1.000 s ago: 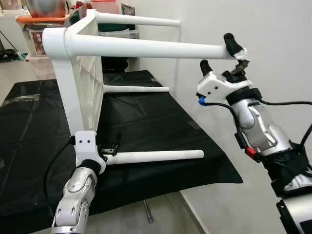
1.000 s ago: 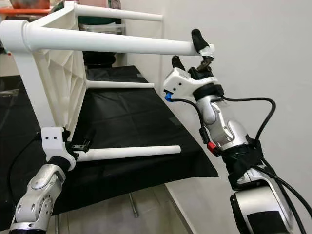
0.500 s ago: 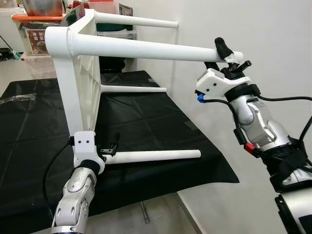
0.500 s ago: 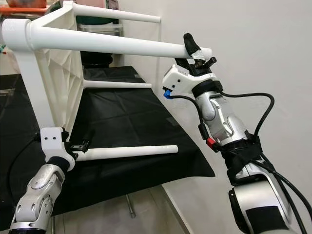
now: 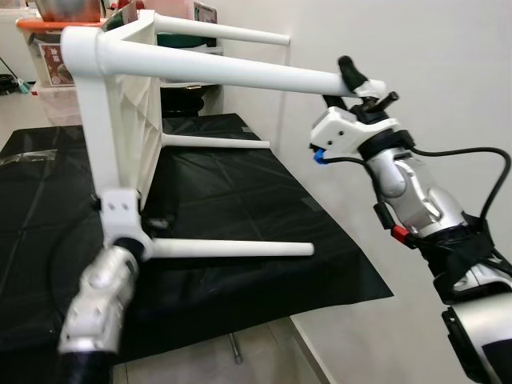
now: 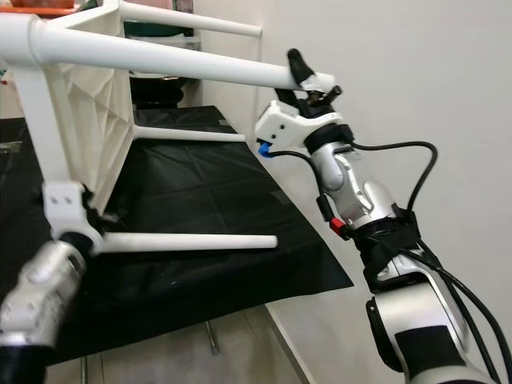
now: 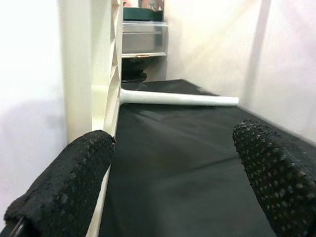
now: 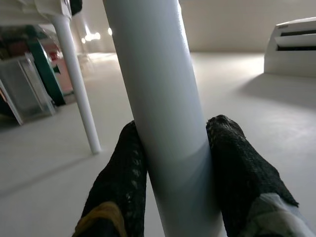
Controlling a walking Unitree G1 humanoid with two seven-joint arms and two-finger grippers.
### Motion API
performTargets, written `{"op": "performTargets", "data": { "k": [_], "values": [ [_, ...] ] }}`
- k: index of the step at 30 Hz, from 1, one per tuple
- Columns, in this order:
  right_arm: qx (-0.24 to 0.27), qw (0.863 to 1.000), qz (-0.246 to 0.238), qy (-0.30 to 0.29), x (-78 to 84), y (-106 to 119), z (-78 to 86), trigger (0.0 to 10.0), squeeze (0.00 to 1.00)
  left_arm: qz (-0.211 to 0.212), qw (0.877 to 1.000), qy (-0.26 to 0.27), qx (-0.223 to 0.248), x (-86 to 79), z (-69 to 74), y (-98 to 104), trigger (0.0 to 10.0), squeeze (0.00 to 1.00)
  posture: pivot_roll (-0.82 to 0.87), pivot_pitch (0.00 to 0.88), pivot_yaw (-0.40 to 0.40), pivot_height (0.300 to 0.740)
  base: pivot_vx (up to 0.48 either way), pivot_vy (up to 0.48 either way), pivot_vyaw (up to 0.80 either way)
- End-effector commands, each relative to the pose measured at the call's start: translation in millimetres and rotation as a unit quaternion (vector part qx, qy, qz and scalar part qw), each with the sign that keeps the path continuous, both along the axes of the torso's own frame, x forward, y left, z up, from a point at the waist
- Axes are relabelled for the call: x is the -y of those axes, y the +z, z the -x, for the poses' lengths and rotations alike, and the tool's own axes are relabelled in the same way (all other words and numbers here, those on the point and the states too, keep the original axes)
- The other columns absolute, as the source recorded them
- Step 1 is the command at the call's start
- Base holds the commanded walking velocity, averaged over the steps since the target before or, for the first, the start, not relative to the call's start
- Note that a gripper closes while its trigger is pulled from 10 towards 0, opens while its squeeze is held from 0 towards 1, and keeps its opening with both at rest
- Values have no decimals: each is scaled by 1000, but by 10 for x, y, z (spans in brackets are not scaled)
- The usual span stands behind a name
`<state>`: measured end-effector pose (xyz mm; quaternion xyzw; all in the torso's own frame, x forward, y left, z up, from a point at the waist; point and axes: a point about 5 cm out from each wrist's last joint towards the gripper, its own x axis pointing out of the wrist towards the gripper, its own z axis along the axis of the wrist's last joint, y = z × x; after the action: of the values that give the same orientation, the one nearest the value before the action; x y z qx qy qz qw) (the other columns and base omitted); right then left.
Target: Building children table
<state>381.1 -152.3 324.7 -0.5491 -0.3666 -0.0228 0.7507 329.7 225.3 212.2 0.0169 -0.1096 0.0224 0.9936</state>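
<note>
the white plastic children's table with four round tube legs [image 5: 120,120] lay tipped on its side over the black cloth-covered work surface [image 5: 240,200], ribbed underside facing the wall, legs pointing out level toward the robot's right. two legs sat high, two low, just above the cloth.

the right gripper [image 5: 352,84] was clamped on the free end of the near upper leg [image 5: 240,74]; in the right wrist view both black fingers [image 8: 121,177] pressed flat against the white tube on either side, no gap.

the left gripper [image 7: 168,177] sat at the lower near corner of the table top, at the root of the near lower leg [image 5: 232,249]. the left wrist view showed its fingers spread wide, one pad beside the top's edge, nothing held between them.

judgement: hollow moulded plastic, so light and fairly stiff, but the smooth round legs looked slippery and could twist in a pinch grip. a long leg gives leverage on its socket, so a hold near the corner or on the ribbed rim seemed safer. stacked clear storage boxes [image 5: 56,64] stood behind.
</note>
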Motion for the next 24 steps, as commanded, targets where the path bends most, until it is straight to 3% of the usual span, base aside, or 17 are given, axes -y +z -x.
{"op": "performTargets", "data": {
  "k": [1, 4, 7, 9, 13, 16, 17, 24],
  "values": [
    [-1, 994, -95, -48, 354, 38, -27, 0, 0, -15, 995, 93, 45, -506, 67, 262, 10000, 0, 67, 0, -47, 740, 0, 0, 0],
    [-23, 990, -129, -52, 397, -41, -50, 0, 0, -47, 990, 117, 66, -745, 33, 520, 10000, 0, 71, 0, -43, 740, 0, 0, 0],
    [-30, 988, -138, -57, 424, -78, -56, 0, 0, -54, 988, 125, 73, -830, 29, 610, 10000, 0, 75, 0, -37, 740, 0, 0, 0],
    [-52, 983, -160, -73, 519, -212, -69, 0, 0, -70, 983, 147, 87, -1010, 35, 794, 10000, 0, 75, 0, -29, 740, 0, 0, 0],
    [-66, 978, -176, -89, 614, -299, -68, 0, 0, -80, 980, 157, 94, -1096, 47, 879, 10000, 0, 72, 0, -24, 740, 0, 0, 0],
    [-82, 969, -208, -104, 723, -358, -69, 0, 0, -96, 977, 164, 100, -1147, 59, 957, 10000, 0, 74, 0, -24, 740, 0, 0, 0],
    [-102, 961, -232, -113, 785, -442, -76, 0, 0, -104, 975, 166, 106, -1195, 57, 1040, 10000, 0, 76, 0, -22, 740, 0, 0, 0],
    [-179, 936, -279, -121, 773, -841, -78, 0, 0, -135, 967, 168, 134, -1277, 54, 1344, 10000, 0, 88, 0, -20, 740, 0, 0, 0]
  ]
}}
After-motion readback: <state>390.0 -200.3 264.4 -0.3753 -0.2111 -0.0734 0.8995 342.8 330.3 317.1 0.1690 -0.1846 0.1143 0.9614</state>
